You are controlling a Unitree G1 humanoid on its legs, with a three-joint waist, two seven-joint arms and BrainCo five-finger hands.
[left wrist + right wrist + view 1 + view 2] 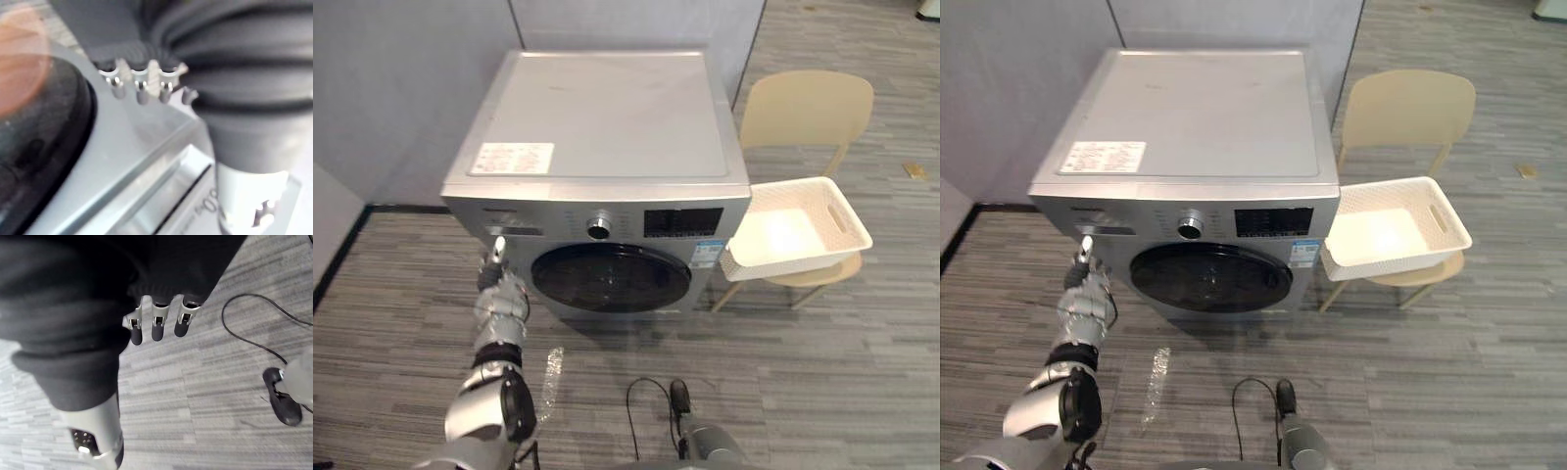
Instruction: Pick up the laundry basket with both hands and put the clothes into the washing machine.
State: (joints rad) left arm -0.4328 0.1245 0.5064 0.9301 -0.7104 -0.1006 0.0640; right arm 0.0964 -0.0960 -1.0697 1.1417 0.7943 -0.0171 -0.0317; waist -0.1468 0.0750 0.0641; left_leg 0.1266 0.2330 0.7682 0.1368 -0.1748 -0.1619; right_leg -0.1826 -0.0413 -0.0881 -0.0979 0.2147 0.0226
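The white laundry basket [850, 217] rests on a beige chair [808, 106] to the right of the silver washing machine [607, 113]. Its inside shows plain white, with no clothes to be seen. The machine's round dark door [612, 277] is shut. My left hand [499, 294] is raised against the machine's front at the left, just below the detergent drawer [161, 196]; its fingers [141, 88] are relaxed and hold nothing. My right hand [154, 325] hangs low over the floor, fingers loose and empty, well away from the basket.
Grey partition walls [401, 88] stand behind and left of the machine. A crumpled piece of clear plastic [551, 377] lies on the striped grey floor [822, 392] in front of the machine. Open floor lies in front of the chair.
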